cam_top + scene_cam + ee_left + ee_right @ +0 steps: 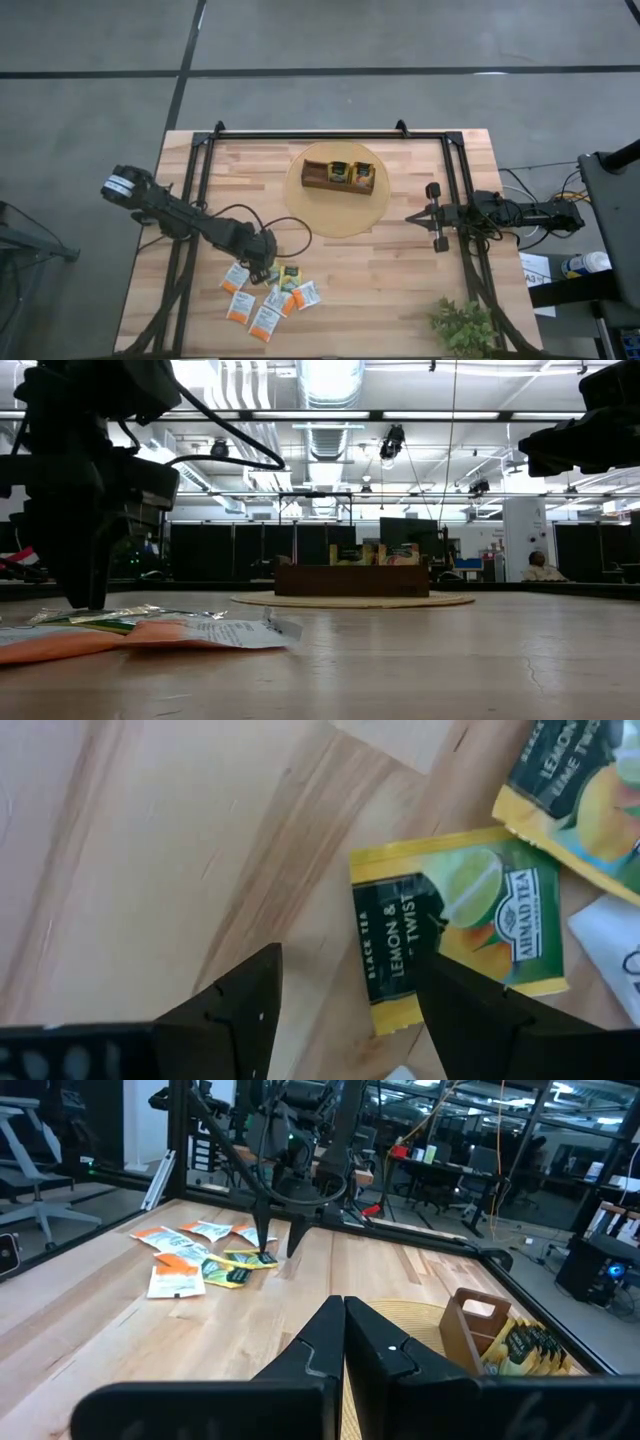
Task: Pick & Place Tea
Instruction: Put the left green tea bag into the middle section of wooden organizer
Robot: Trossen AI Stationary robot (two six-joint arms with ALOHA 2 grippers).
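Several tea packets lie flat in a loose cluster (268, 298) near the table's front left: white-and-orange ones (178, 1280) and yellow-green ones. My left gripper (350, 1010) points steeply down, open, just above the cluster's far side. One finger is over bare wood. The other is over the dark panel of a yellow-green packet (460, 920). The right wrist view shows this gripper (278, 1250) with its tips close to the table. My right gripper (343, 1320) waits shut and level at the right side of the table (437, 215), holding nothing. My left gripper comes from above over the yellow-green packet's short end (395, 1005), with one finger (470, 1010) in front of the dark panel. The packet lies flat on the table. Whether the finger touches it, I cannot tell.
A brown wooden tray (338, 175) with packets standing in it sits on a round mat (300, 205) at the table's far middle. A small green plant (462, 325) stands at the front right. A black frame (330, 135) runs along the table's far and side edges.
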